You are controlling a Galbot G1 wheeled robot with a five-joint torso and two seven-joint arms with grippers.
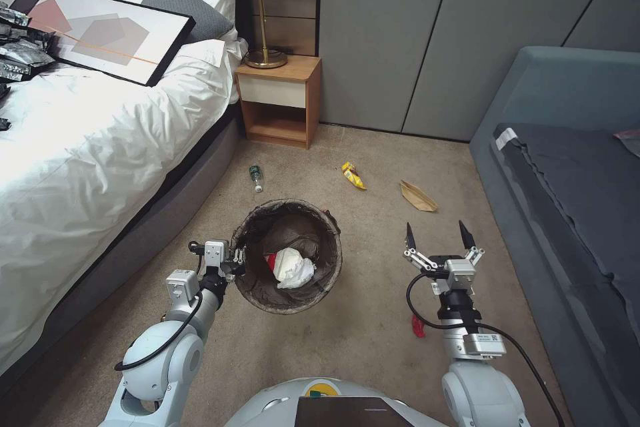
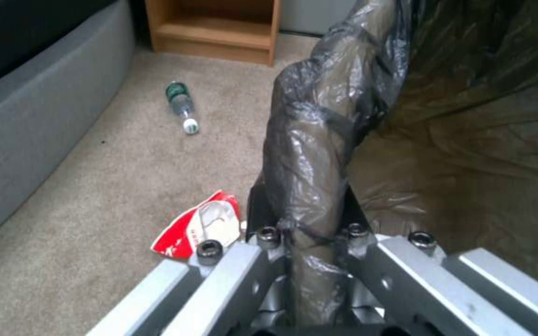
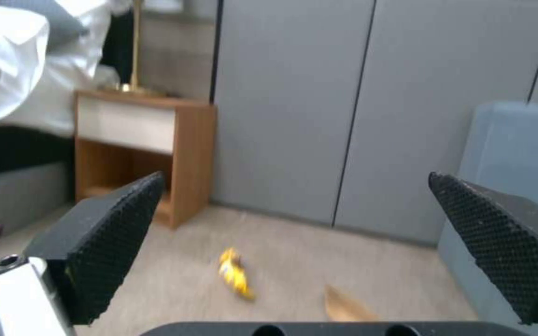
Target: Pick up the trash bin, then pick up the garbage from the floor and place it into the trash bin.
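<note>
The trash bin (image 1: 267, 230), lined with a dark bag, is in the middle of the head view, and my left gripper (image 1: 235, 261) is shut on its left rim. In the left wrist view the fingers (image 2: 263, 242) clamp the bagged rim (image 2: 319, 140). A white tissue wad (image 1: 293, 268) and a red carton lie inside the bin. My right gripper (image 1: 440, 237) hangs open and empty to the right of the bin. Garbage on the floor (image 1: 373, 347) includes a green bottle (image 1: 256, 177), a yellow wrapper (image 1: 353, 175), a brown paper bag (image 1: 418, 196), a red scrap (image 1: 418, 325) and a red-and-white carton (image 2: 201, 226).
A bed (image 1: 80, 147) with white bedding runs along the left. A wooden nightstand (image 1: 280, 103) with a lamp stands at the back. A grey sofa (image 1: 573, 180) lines the right side, and grey wall panels (image 1: 433, 33) close off the rear.
</note>
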